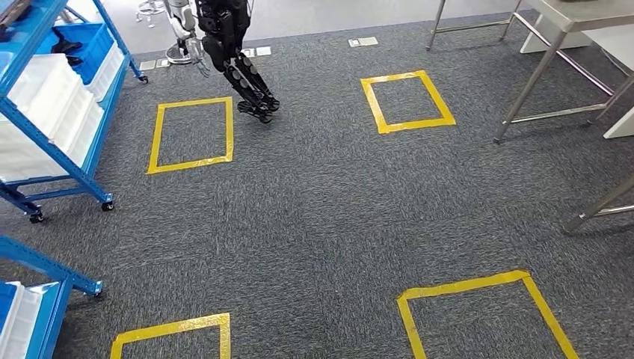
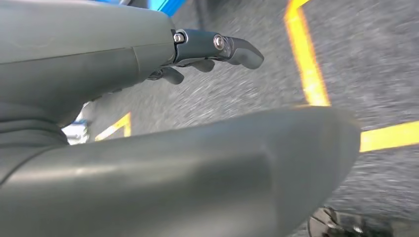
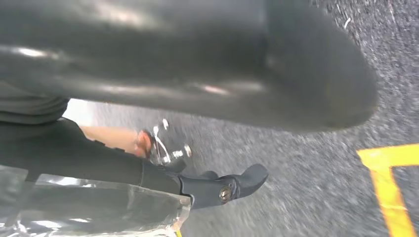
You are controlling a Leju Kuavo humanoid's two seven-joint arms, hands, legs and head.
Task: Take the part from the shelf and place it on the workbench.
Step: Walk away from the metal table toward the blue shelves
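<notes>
Right hand (image 3: pixel 163 148) open and empty beside clear plastic wrapping (image 3: pixel 94 207) over grey carpet (image 1: pixel 321 217); left hand (image 2: pixel 148 98) empty, fingers (image 2: pixel 237 49) apart.

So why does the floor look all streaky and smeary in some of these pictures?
Left wrist view: the grey carpet is smeared into streaks, motion blur, though the left hand looks fairly sharp. Right wrist view: the carpet is streaked too and the right hand is dark and soft, with glare on a shiny clear wrapping. Head view: the carpet and the yellow tape squares are sharp and evenly lit.
</notes>
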